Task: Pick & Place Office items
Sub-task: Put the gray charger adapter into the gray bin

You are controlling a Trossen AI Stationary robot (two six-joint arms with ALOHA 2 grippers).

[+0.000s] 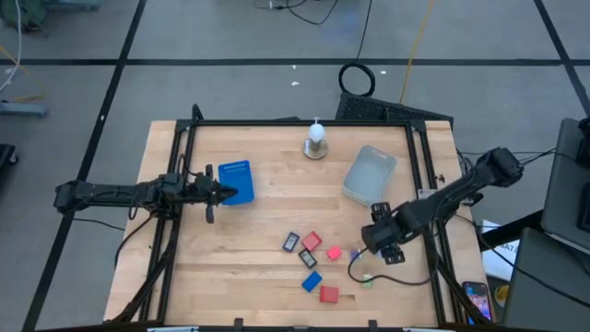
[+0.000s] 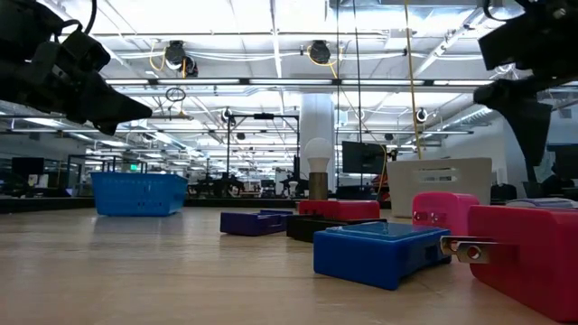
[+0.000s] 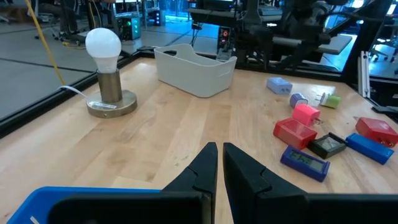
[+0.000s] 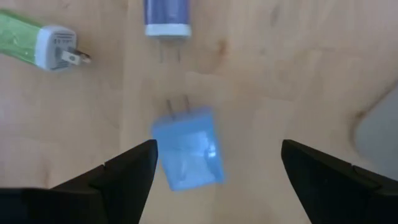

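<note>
Several thumb-sized office items lie flat in a cluster (image 1: 313, 260) near the table's near edge: red, blue, black and pink blocks. My right gripper (image 1: 382, 245) hovers open over the cluster's right end. In the right wrist view a pale blue plug block (image 4: 186, 148) lies on the wood between its spread fingers (image 4: 219, 149), untouched. A green plug (image 4: 31, 42) and a blue one (image 4: 166, 14) lie just beyond. My left gripper (image 1: 224, 192) is shut, held above the flat blue box (image 1: 237, 181), with the fingers (image 3: 219, 165) pointing toward the table's right.
A translucent grey tub (image 1: 369, 175) stands on the right half of the table, just beyond my right gripper. A light bulb on a round base (image 1: 316, 140) stands near the far edge. Bare wood lies between the blue box and the cluster.
</note>
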